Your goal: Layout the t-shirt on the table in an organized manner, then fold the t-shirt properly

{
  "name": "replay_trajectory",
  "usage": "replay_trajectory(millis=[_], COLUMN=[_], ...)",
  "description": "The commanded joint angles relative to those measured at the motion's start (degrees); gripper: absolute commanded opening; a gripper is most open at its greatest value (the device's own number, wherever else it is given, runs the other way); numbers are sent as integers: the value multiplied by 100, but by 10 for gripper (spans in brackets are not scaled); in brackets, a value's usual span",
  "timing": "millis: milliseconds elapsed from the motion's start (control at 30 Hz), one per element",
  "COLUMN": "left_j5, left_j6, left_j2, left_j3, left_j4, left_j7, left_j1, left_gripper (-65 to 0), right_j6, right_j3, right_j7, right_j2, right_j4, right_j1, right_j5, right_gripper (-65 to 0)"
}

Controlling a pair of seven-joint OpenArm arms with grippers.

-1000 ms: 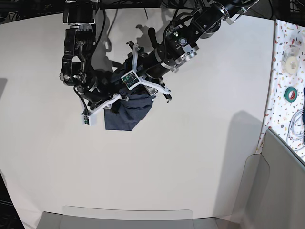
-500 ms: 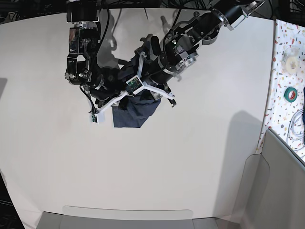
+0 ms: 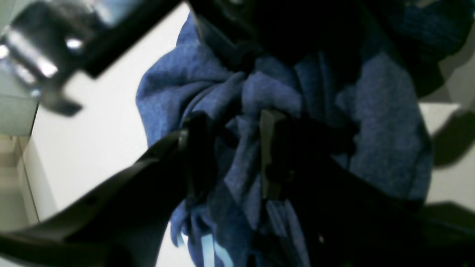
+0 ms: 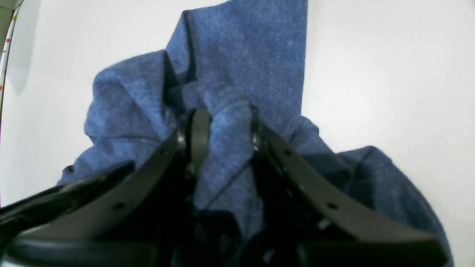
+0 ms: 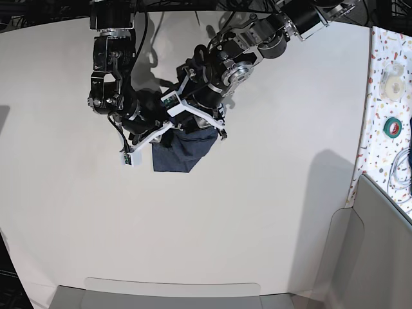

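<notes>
1. Tabletop lies bare and white across the near part of the base view: the table carries nothing in front of the arms.
2. Farther back, the t-shirt is a bunched navy bundle, its lower corner hanging or resting by the surface; which cannot be told.
3. The right gripper is clamped on a thick fold of the cloth, fabric bulging between its fingers.
4. The left gripper has its jaws apart around a twisted rope of the same cloth; whether it pinches it cannot be told.
5. Both arms crowd together over the bundle at the far middle of the table.
6. Judged step: early laying-out, with nothing spread yet. The next move likely calls for a firm second grip, then drawing the two holds apart to open the shirt flat.
</notes>
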Motion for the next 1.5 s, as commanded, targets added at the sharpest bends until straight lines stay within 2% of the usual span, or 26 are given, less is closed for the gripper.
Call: replay_trajectory(millis=[0,100,233,300,567,1000,1200,1300,1400,1467], left_j5=[-120,-137,-164,-173,-181,-181,-181,-436,-1078,-1412], left_j6=[-177,-160,-151,-151,-151,-142,-142,-195,-204,-204], left_j2=[-20,-20,-108,-134,-143,-125,-117,-143,-512,-706], left_j3=[25,-28,-160,-459,-1733,-2938,-2982,-2850,-2243,-1909], left_j4=[-97,-264,-370,-352,-378,-396,-299,386,1371,1802], left_j7=[244,253,350,332,323,323,332,341,481,815], left_j1=[-31,-31,-49,-40,-40,-49,-49,13,4,-22], left_gripper=[-477,-650,-642,-644,-643,-643,-642,-603,-480,-400], right_j6=[-33,-33,-33,-33,-42,-42,-33,-33,-33,-33], right_j3=[-38,-38,33,121,991,1905,1791,1571,1404,1325], right_j7=[-442,-442,-406,-398,-582,-626,-626,-626,-626,-635], right_j2=[24,147,384,552,701,719,719,736,745,745], right_j4=[-21,-12,-12,50,533,1368,1456,1430,1430,1430], right_j1=[-44,-44,-27,-27,-238,-730,-800,-783,-730,-721], right_j5=[-26,264,554,677,765,765,765,765,739,739], right_gripper=[-650,-650,-650,-650,-650,-650,-650,-650,-650,-650])
